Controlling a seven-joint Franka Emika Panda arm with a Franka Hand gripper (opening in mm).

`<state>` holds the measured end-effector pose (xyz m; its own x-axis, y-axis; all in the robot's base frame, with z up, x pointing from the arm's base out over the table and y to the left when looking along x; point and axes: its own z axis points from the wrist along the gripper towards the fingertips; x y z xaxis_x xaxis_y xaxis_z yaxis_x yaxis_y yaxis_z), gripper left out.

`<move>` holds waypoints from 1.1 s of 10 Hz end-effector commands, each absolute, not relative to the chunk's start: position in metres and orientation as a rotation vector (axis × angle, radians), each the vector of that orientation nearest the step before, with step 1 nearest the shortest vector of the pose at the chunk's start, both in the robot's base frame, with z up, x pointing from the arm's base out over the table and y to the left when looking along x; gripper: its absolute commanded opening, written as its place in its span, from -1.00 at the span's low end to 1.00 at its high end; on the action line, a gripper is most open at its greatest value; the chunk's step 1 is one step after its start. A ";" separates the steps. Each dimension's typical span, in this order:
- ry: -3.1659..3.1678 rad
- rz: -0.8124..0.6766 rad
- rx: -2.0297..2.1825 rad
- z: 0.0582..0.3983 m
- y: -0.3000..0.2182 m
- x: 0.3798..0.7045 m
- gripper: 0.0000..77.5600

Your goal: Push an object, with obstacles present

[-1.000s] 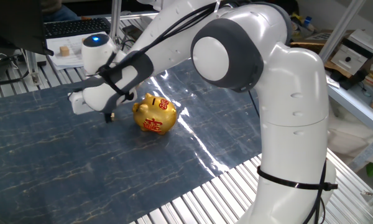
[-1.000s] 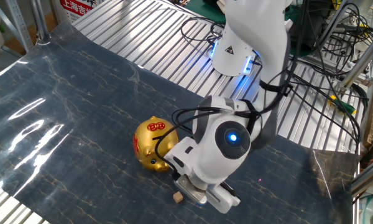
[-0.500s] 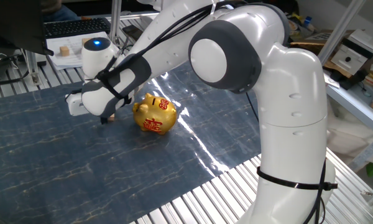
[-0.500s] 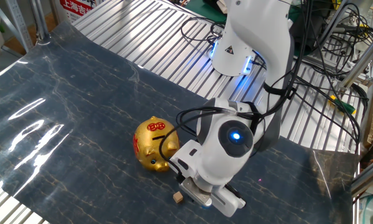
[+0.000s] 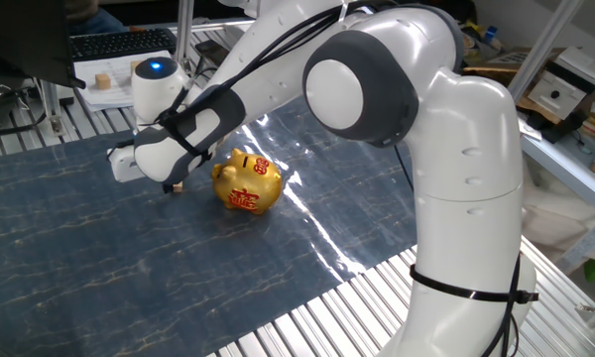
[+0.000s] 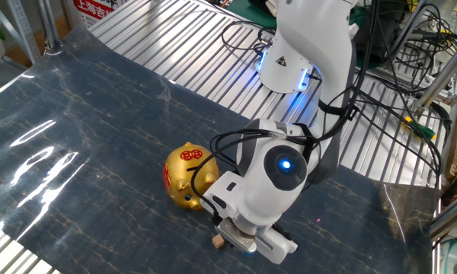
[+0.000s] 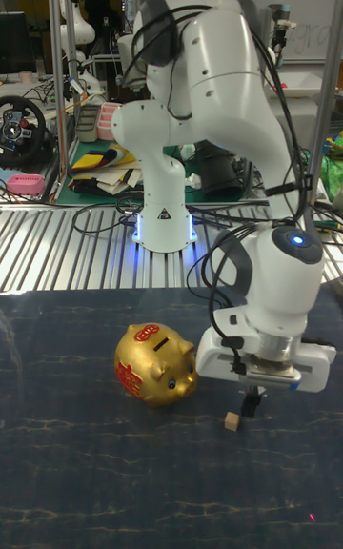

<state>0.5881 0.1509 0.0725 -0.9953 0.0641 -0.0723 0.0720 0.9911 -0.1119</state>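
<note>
Tall fixed view: piggy bank [image 7: 155,365] near cube [image 7: 231,422], apart.

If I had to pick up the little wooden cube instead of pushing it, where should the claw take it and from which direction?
Judging from the frames, come straight down from above and close on two opposite flat side faces of the wooden cube. It lies flat on the mat, small and square-sided. The piggy bank stands close beside it, so turn the fingers so neither descends on that side. The claw already hangs right next to the cube.
</note>
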 end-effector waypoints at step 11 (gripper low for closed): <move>3.067 -0.218 -0.012 0.066 0.138 0.599 -1.00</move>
